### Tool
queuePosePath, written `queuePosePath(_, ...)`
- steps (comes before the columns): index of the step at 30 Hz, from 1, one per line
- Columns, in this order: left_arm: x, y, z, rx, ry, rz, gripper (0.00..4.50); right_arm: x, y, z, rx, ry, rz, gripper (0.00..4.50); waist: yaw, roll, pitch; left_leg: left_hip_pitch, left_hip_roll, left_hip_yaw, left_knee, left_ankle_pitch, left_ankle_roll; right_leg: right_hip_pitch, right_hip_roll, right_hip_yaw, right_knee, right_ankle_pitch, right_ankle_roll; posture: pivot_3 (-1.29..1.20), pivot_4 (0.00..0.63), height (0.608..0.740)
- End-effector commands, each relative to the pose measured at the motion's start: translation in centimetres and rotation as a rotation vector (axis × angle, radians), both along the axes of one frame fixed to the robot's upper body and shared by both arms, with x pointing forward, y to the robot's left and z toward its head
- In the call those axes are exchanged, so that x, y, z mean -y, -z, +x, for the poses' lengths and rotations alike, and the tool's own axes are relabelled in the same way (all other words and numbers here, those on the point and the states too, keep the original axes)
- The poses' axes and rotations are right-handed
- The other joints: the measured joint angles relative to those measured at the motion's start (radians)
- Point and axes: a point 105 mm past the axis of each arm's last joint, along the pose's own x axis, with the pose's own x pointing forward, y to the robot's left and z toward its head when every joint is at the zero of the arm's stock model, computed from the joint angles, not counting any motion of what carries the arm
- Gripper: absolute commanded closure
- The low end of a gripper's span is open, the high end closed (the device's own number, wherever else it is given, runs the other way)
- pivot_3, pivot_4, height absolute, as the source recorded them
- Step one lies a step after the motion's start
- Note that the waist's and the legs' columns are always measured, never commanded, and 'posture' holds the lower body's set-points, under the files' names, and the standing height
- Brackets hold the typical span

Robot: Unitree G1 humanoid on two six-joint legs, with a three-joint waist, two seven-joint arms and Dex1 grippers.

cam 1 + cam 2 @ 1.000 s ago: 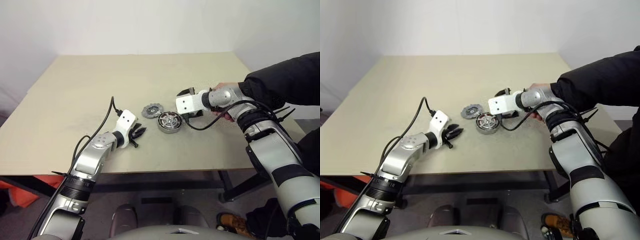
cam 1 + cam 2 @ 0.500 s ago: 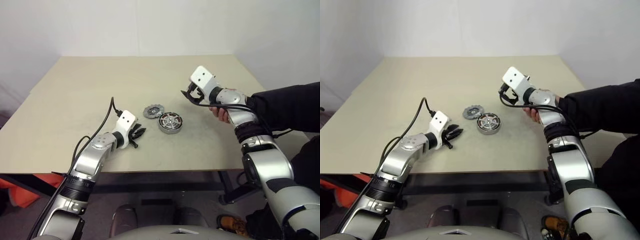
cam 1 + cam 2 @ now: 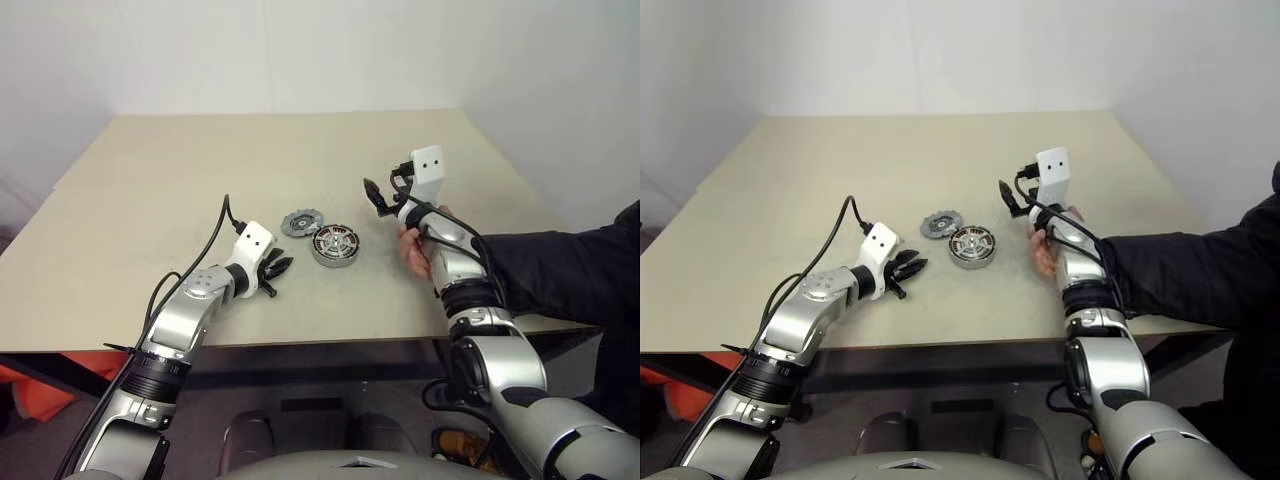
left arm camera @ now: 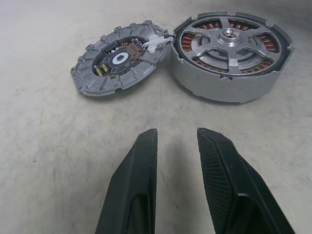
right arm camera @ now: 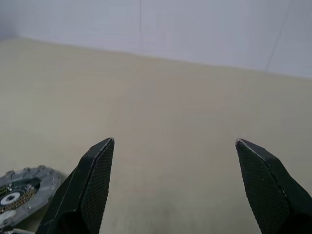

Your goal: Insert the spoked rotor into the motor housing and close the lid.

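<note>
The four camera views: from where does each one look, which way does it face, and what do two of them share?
Left eye, right eye: on the head, looking forward and down at the table; both arms show.
Left wrist: low over the table, along the left gripper, facing the lid and the motor housing.
Right wrist: along the right gripper, facing the far wall.
Both wrist views share the lid.

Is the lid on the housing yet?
No, the lid lies tilted against the housing, whose top is open.
</note>
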Motion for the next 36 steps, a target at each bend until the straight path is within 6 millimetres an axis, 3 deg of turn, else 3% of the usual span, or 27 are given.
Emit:
queuePosePath(1,0.0,-1.1,0.2,0.043,0.004,0.003,3.14,-0.3,1.5,-0.4,-0.018,-0.004,0.013,0.00,0.000,0.000,0.000,0.000,0.000,0.000,0.000,0.000,0.000,0.000,0.000,0.000,0.000,0.000,0.000,0.00,0.000,0.740)
queuePosePath(7,-0.1,-1.1,0.3,0.040,0.006,0.005,3.14,-0.5,2.0,-0.9,0.007,-0.011,-0.017,0.00,-0.001,-0.001,0.000,0.000,0.000,0.000,-0.001,0.000,0.000,0.000,0.000,0.000,-0.001,0.000,0.000,0.00,0.000,0.740)
queuePosePath(11,-0.2,-0.9,0.4,0.037,0.006,0.006,3.10,-0.4,2.4,-0.7,-0.021,0.019,-0.005,0.94,-0.004,-0.001,0.000,0.000,0.000,0.000,-0.002,0.000,0.000,0.000,0.001,0.000,-0.001,0.000,0.000,0.00,0.000,0.740)
queuePosePath(18,-0.1,-0.7,0.4,0.035,0.007,0.009,3.10,0.1,2.1,-0.6,-0.021,0.042,0.006,0.94,-0.017,-0.001,0.000,0.000,0.000,0.000,-0.002,0.000,0.000,0.000,0.001,0.000,-0.002,0.000,0.000,0.00,0.000,0.740)
queuePosePath(21,-0.1,-0.7,0.3,0.034,0.008,0.009,3.10,0.5,1.9,-0.4,-0.023,0.063,0.014,0.08,-0.021,-0.001,0.000,0.000,0.000,0.000,-0.002,0.000,0.000,0.000,0.001,0.000,-0.002,0.000,0.000,0.00,0.000,0.740)
queuePosePath(29,-0.2,-0.6,0.3,0.033,0.004,0.012,3.10,0.9,1.4,-0.1,-0.005,0.107,0.040,0.03,-0.020,-0.001,0.000,0.000,0.000,0.000,-0.004,0.000,0.000,0.000,0.001,0.000,-0.004,0.000,0.000,0.00,0.000,0.740)
queuePosePath(32,-0.2,-0.6,0.3,0.033,0.002,0.013,3.10,1.0,0.9,-0.4,0.046,0.095,0.043,0.64,-0.021,0.000,0.000,-0.001,0.000,0.000,-0.004,0.000,0.000,-0.001,0.002,0.000,-0.004,0.000,0.000,0.00,0.000,0.740)
queuePosePath(36,-0.2,-0.5,0.4,0.033,0.001,0.013,3.10,1.0,1.2,-0.4,0.036,0.091,0.019,2.03,-0.020,0.000,0.000,-0.002,0.000,0.000,-0.005,0.000,-0.001,-0.002,0.001,0.000,-0.005,0.000,0.000,0.00,0.000,0.740)
